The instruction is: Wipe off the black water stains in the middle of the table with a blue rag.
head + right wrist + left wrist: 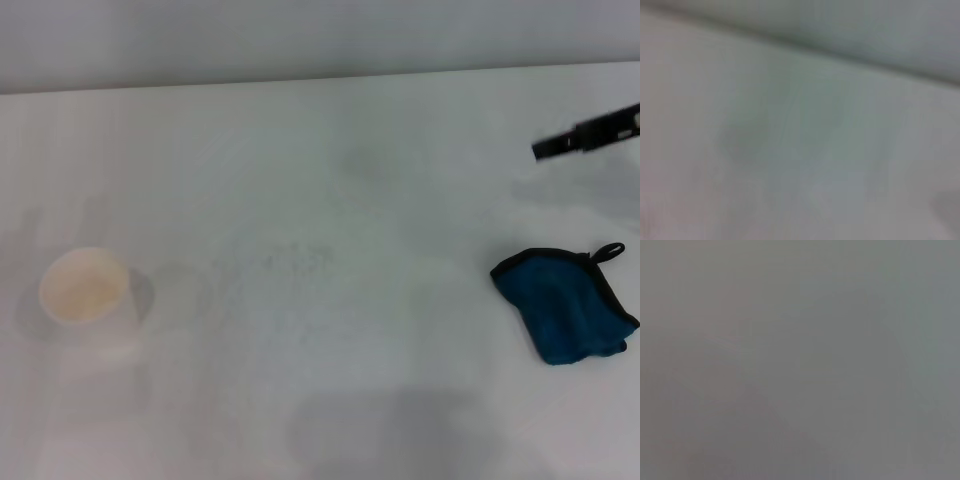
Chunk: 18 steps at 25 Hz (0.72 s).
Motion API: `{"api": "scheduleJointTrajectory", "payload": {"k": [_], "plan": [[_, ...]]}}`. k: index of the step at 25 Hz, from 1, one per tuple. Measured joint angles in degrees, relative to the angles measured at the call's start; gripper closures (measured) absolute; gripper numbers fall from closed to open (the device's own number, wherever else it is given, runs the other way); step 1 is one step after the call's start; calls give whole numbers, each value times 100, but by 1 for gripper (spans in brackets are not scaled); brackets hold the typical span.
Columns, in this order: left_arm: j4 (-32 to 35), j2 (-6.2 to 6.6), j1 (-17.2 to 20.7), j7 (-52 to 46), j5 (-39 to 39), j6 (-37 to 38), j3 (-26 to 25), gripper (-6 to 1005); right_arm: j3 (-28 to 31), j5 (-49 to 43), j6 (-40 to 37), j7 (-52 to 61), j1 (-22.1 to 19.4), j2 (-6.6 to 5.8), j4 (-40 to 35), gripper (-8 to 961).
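Note:
The blue rag (563, 306) lies crumpled on the white table (320, 180) at the right, its black trim and small loop toward the far side. A black part of my right gripper (560, 143) reaches in from the right edge, above the table and beyond the rag, apart from it. The black water stains are out of view: the middle of the table carries only faint grey speckled smudges (275, 265). The right wrist view holds pale table surface (790, 165) with soft shadows, the table's far edge and the grey wall behind it. The left wrist view is plain grey, and my left gripper appears nowhere.
A white paper cup (88, 293) stands upright at the left of the table. The table's far edge (320, 78) runs across the top of the head view, with a grey wall behind it.

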Motion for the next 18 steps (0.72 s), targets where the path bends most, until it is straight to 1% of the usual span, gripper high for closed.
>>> {"api": "scheduleJointTrajectory", "payload": {"k": [2, 4, 8, 10, 12, 14, 16, 18], "plan": [[62, 0, 24, 0, -3, -37, -3, 111, 613, 787, -182, -905, -111, -14, 338, 251], [151, 0, 60, 5, -2, -65, 0, 111, 1095, 1427, -266, -1735, -193, -66, 756, 251], [288, -3, 105, 21, 13, -96, 8, 112, 2206, 2507, -386, -3187, -356, -246, 1849, 250], [342, -12, 121, 26, 32, -105, 13, 112, 2637, 3065, -430, -3894, -474, -337, 2371, 250], [408, -15, 144, 29, 34, -135, 15, 112, 2802, 3530, -504, -4382, -600, -370, 2681, 251], [455, -12, 160, 28, 33, -182, 9, 112, 2900, 4169, -754, -4976, -782, -349, 2950, 251], [480, -10, 169, 26, 31, -256, 4, 112, 2938, 4732, -997, -5496, -912, -269, 3137, 251], [483, -13, 177, 29, 32, -368, 9, 112, 2952, 5389, -1224, -6307, -1028, -145, 3418, 252]]}}
